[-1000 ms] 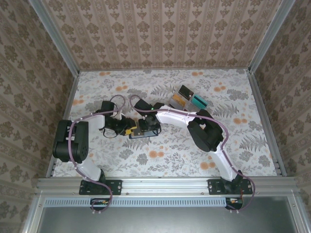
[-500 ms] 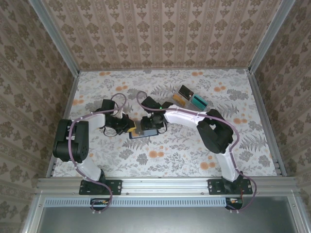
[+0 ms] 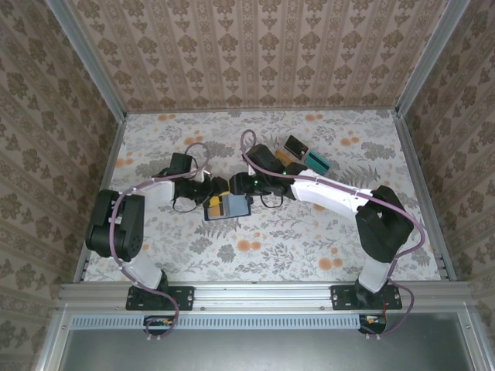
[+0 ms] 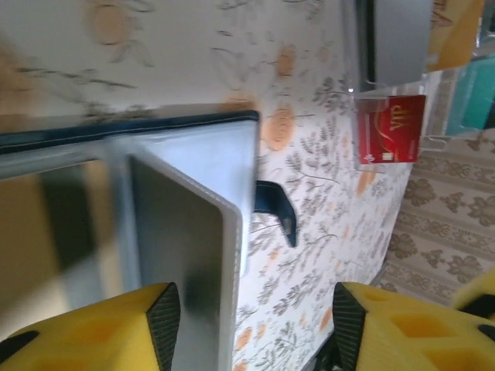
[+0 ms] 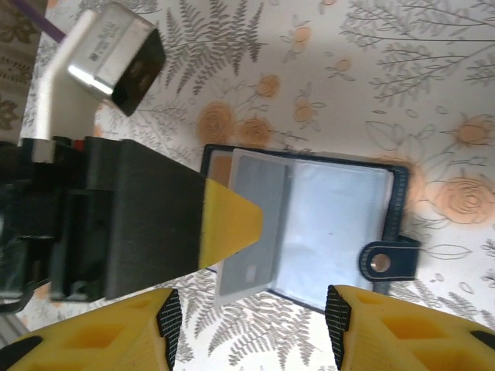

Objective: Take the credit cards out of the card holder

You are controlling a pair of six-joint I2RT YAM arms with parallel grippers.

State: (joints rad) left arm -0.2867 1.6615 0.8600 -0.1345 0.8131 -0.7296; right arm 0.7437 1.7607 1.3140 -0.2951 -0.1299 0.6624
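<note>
**me:** Floral-print table (image 3: 155, 255), patterned wallpaper walls (image 3: 255, 54) on three sides. Both my arms meet mid-table.

**op:** Hands?

**me:** My left gripper (image 4: 254, 321) is released, jaws apart. The edge of the card holder (image 5: 340, 209) shows in the gap, close to one finger. Whether they touch, I can't tell. My right gripper (image 5: 251, 313) is also released, with nothing between its fingers. It hovers over the holder, apart from it.

**op:** Holder state?

**me:** Open on the table, grey-blue inside facing up, navy rim. The closing tab (image 5: 383, 263) sticks out on one side. From the right wrist, the yellow tip of one left finger (image 5: 230, 224) lies over the holder's edge on the pocket side.

**op:** Cards?

**me:** One card (image 5: 255, 232) sits in a pocket of the holder. It looks tan from the right wrist, and the top view shows a tan patch there. Which of the credit cards it is, I can't tell.

**op:** Anything else?

**me:** A clear tray (image 4: 354, 73) stands beyond the holder, toward the back wall, apart from it. A red card (image 4: 390, 127) is in it.
</note>
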